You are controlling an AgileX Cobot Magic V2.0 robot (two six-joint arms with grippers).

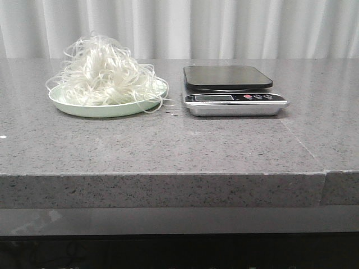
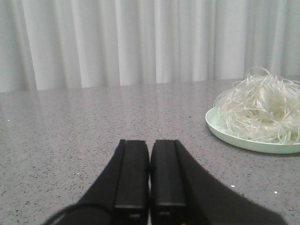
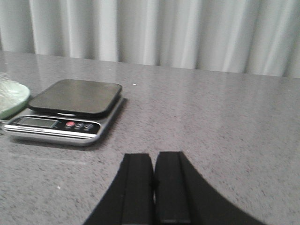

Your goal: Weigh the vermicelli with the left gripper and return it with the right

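A fluffy white heap of vermicelli fills a pale green plate on the left of the grey counter. To its right stands a silver kitchen scale with a bare black platform. Neither arm shows in the front view. In the left wrist view my left gripper is shut and empty, low over the counter, with the vermicelli and its plate off to one side. My right gripper is shut and empty too, short of the scale.
A white curtain hangs behind the counter. The counter's front edge runs across the front view, with a seam near its right end. A sliver of the plate shows beside the scale in the right wrist view.
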